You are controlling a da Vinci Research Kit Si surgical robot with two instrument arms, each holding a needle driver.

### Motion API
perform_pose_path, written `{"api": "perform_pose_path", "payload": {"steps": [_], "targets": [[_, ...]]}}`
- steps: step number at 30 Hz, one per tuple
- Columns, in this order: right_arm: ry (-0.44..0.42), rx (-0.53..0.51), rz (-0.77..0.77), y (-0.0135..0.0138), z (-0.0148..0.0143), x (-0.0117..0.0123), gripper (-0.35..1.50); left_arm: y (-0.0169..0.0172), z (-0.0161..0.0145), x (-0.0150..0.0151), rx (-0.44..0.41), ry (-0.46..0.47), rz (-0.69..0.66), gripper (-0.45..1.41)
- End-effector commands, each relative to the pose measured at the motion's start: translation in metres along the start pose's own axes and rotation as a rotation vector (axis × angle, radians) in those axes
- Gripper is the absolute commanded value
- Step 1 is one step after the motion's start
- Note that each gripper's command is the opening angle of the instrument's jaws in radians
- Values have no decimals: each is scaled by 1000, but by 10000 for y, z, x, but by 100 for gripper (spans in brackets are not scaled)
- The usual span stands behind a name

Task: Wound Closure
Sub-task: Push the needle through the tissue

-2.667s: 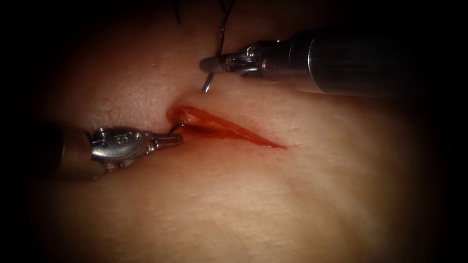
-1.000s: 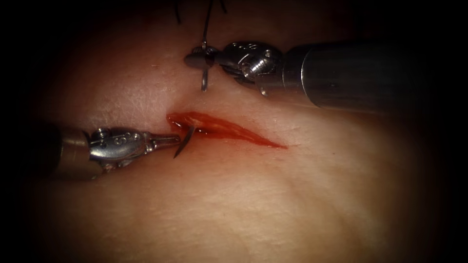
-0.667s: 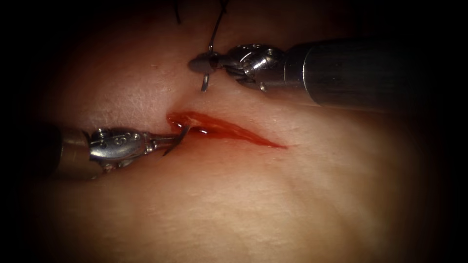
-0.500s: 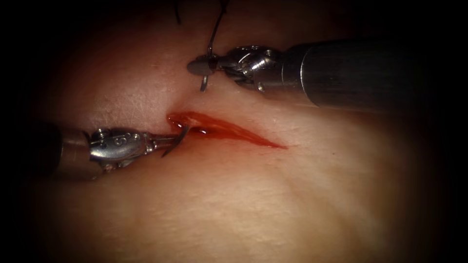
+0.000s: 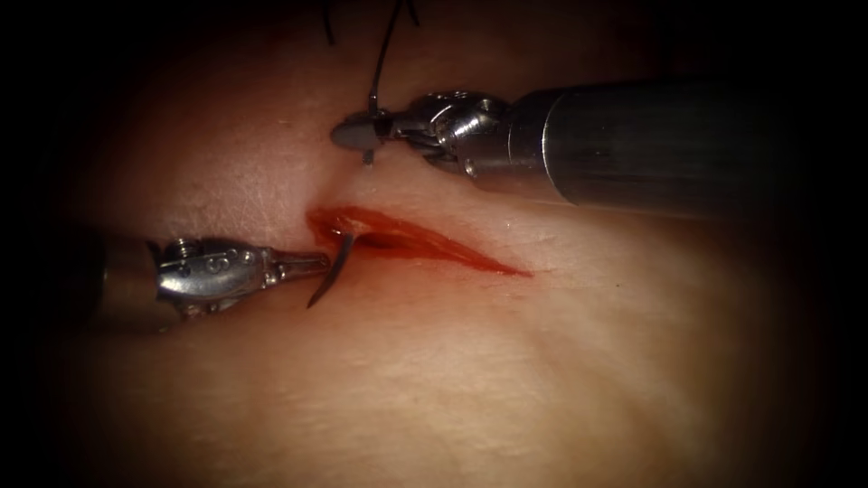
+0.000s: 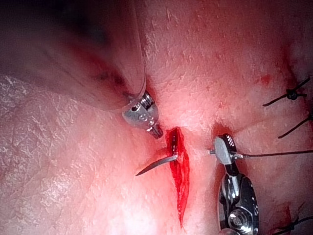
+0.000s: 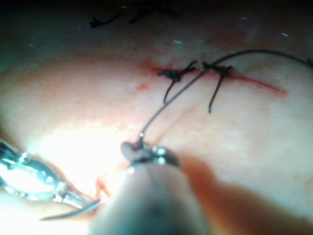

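Clamping the needle [image 5: 330, 276] near its tail end, just where the thread [image 5: 380, 54] joins it, the right end effector [image 5: 354, 136] is sitting at 12 o'clock of the cut [image 5: 425, 242], above its 9 o'clock end.

- Needle: lying in the tissue [image 5: 452, 361]. A short stub is showing below the right jaws. The mid-curve is running hidden under the far lip. The pointed part is coming out at the cut's left end and is aiming toward 7 o'clock over the near lip, with the tip free.
- Left end effector [image 5: 312, 264]: reaching in from 9 o'clock, its tip just beside the emerging needle shaft. Jaws are looking pressed together and grasping nothing. The left wrist view is showing a small gap between it and the needle.
- Thread: trailing from the needle tail toward 12 o'clock, slack, out past the earlier work.
- Done so far, judging by the layout: knotted stitches [image 7: 171, 74] with cut ends are sitting along a closed line beyond the right tool in the right wrist view.
- Remaining: this cut is gaping along its whole length, red fluid [image 5: 398, 237] is pooling between the lips, and no stitch is holding it. The needle is only partway through its bite at the left end, so I am judging that nearly all of this cut's closure is waiting to be done.
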Motion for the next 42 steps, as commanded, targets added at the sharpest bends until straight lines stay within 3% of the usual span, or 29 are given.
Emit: {"api": "perform_pose_path", "payload": {"steps": [1,3,10,11,14,16,23,35,39,41,42], "targets": [[2,-1,-10,2,5,3,69,7,8,-2,-13,11,1,15],[-1,3,-18,2,0,6,81,8,8,6,4,51,60,22],[-11,18,-56,0,-32,22,83,21,15,34,13,95,194,37],[-10,11,-65,0,-38,25,83,22,15,36,17,99,210,44],[-6,-8,-82,4,-53,32,81,24,17,44,26,99,261,91],[2,-16,-85,9,-66,36,77,30,20,55,24,102,307,103],[12,-27,-95,17,-82,34,71,37,20,80,56,165,393,98],[16,-38,-107,20,-82,28,64,25,21,79,67,186,423,86],[17,-39,-107,20,-81,27,64,21,22,78,66,186,436,74],[17,-40,-113,20,-81,27,64,21,23,79,66,186,436,61],[16,-39,-114,20,-81,27,64,21,24,79,67,186,435,42]]}}
